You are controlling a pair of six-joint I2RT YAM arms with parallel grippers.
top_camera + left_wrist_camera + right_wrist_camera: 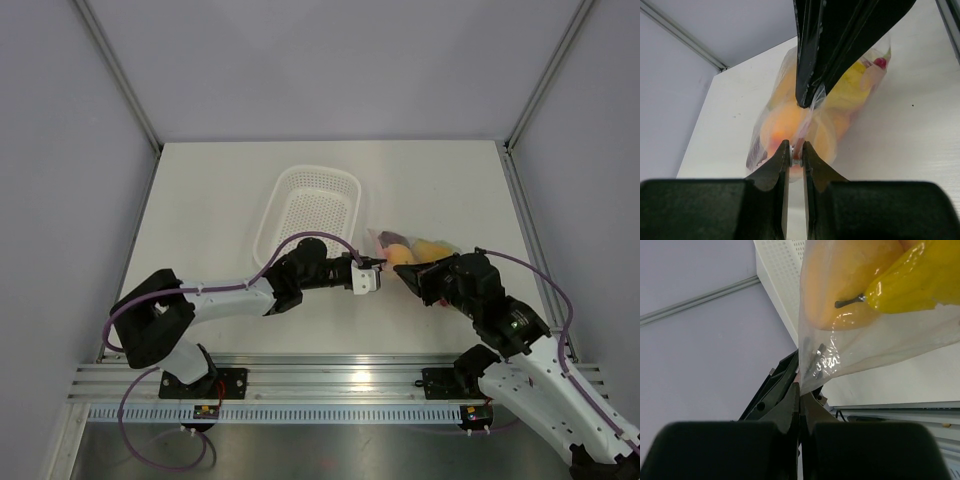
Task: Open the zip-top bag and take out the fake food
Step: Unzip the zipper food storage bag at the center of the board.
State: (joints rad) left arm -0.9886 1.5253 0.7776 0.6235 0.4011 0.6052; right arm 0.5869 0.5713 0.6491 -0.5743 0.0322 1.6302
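Pinching the near edge of the clear crinkly zip-top bag (415, 243) from opposite sides, left gripper (378, 265) and right gripper (408, 277) meet tip to tip — the bag, holding glossy plastic fake food (400, 254), hangs above the worktop (200, 200) — just beside the white perforated basket (272, 215).

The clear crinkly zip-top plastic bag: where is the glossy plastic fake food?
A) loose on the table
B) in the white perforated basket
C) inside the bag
C: the orange and yellow fake food shows through the clear zip-top bag, whose edge the left gripper and right gripper pinch.
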